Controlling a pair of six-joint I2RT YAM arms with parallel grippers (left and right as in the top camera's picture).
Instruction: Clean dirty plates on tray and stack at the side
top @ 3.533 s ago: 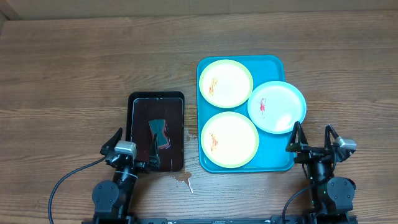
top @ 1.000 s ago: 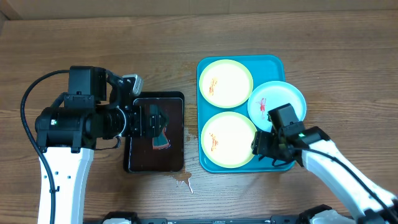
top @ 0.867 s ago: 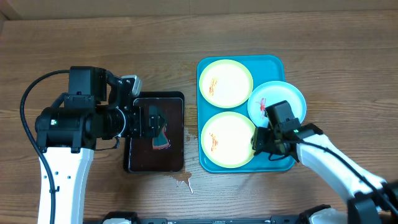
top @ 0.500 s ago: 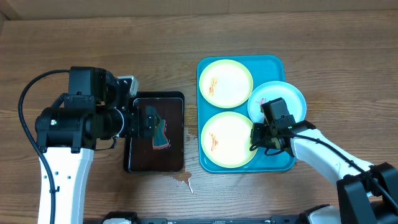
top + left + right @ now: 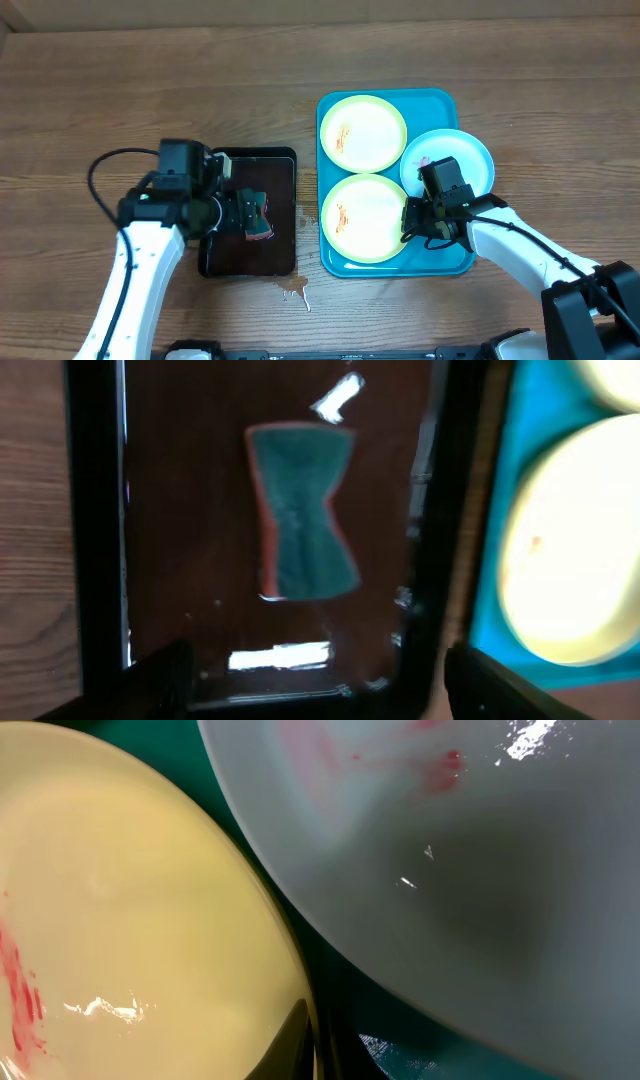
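On the turquoise tray lie three plates, each with red smears: a far yellow-green one, a light blue one and a near yellow-green one. My right gripper is shut on the right rim of the near plate; its dark fingers pinch that rim, with the blue plate just beside. My left gripper hangs open over the black tray. The teal sponge lies in the dark liquid ahead of its fingers, apart from them.
A small brown spill marks the wooden table just in front of the black tray. The turquoise tray's edge and the near plate sit close to the right of the black tray.
The left arm has come down over the black tray, nearer the sponge. The right gripper has shut on the near plate's rim, and that plate has shifted slightly.
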